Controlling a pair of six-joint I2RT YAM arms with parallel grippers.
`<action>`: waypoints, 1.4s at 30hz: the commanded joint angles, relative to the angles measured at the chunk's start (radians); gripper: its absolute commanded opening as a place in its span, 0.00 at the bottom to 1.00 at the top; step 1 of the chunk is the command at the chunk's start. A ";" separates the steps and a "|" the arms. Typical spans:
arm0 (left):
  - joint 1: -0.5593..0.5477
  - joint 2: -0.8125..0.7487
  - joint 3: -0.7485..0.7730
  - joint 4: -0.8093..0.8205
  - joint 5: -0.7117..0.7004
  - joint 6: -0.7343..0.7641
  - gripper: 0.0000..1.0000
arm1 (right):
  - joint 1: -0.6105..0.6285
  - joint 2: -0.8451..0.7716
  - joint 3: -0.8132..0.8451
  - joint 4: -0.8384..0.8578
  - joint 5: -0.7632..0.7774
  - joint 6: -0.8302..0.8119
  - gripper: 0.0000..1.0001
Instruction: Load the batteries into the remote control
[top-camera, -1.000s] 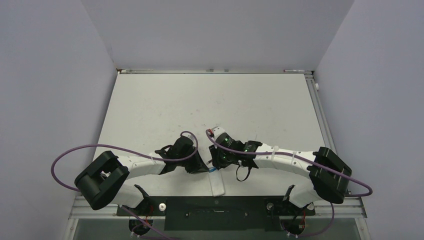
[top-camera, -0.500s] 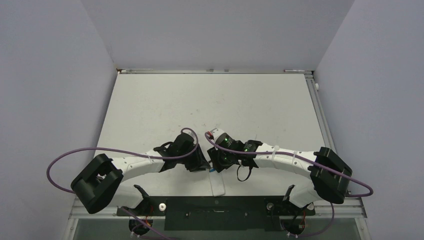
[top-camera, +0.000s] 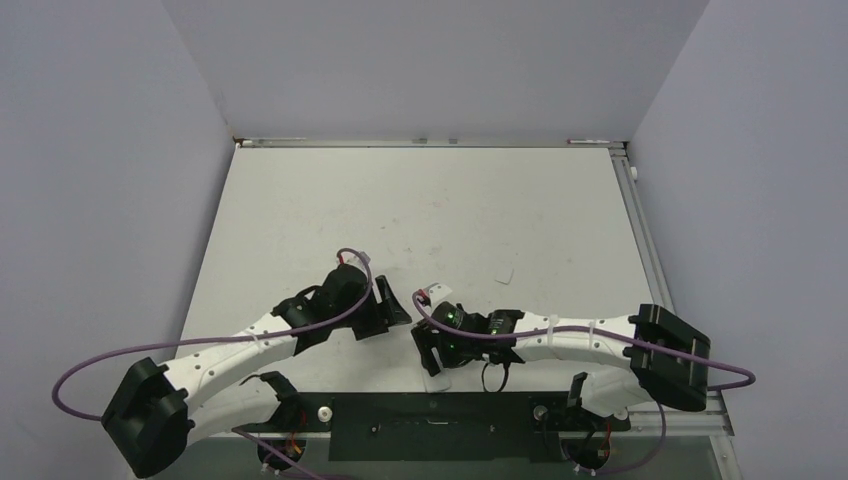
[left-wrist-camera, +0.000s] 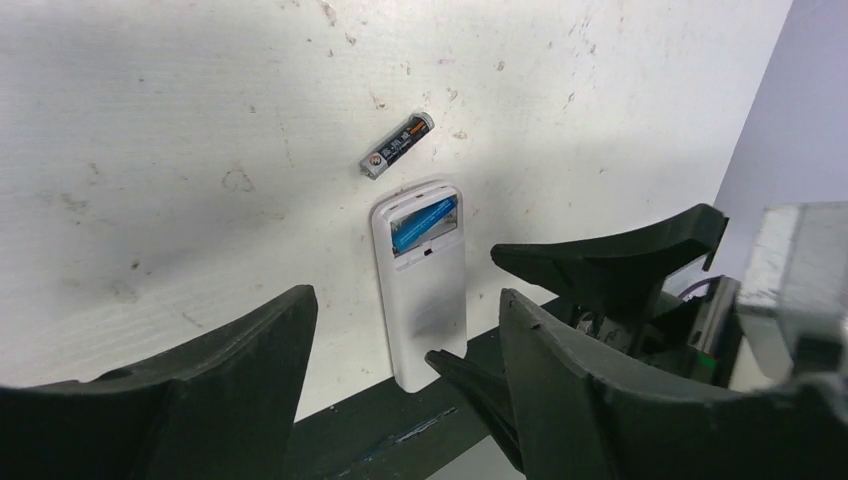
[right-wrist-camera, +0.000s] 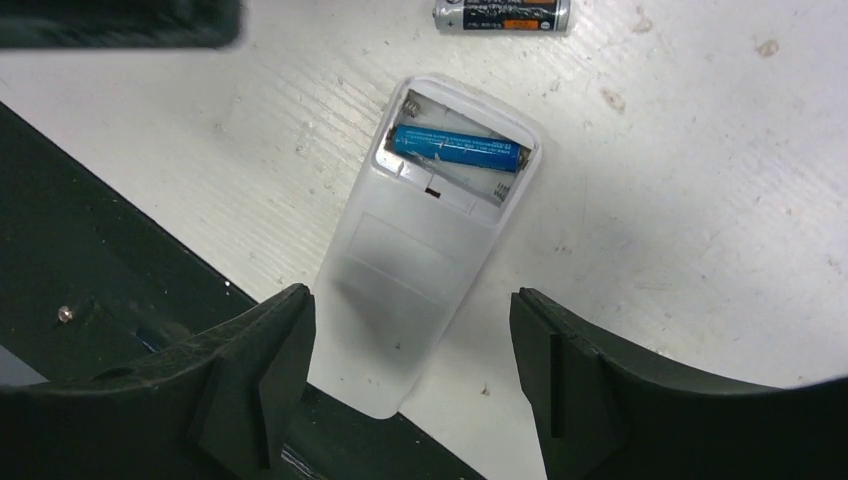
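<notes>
The remote control (right-wrist-camera: 420, 270) is found back-up at the near edge of the worktop (left-wrist-camera: 200, 120), its compartment uncovered; the blue battery (right-wrist-camera: 458, 147) lies askew inside; the dark battery (left-wrist-camera: 397, 146) lies loose just beyond the far end, not yet loaded; the left hand (left-wrist-camera: 405, 298) and right hand (right-wrist-camera: 410, 310) are spread above it, nothing held; the task is judged half done.

bright even light, soft shadows, blurry wrist-view foregrounds

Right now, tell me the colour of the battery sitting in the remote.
Blue: the battery in the remote shows best in the right wrist view.
</notes>
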 joint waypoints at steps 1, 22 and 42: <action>0.015 -0.106 0.001 -0.101 -0.074 0.022 0.66 | 0.038 -0.023 -0.021 0.061 0.121 0.122 0.70; 0.028 -0.382 -0.039 -0.272 -0.107 0.016 0.90 | 0.234 0.218 0.088 -0.075 0.366 0.334 0.64; 0.036 -0.439 -0.049 -0.302 -0.107 0.021 0.91 | 0.259 0.167 0.177 -0.146 0.410 0.342 0.09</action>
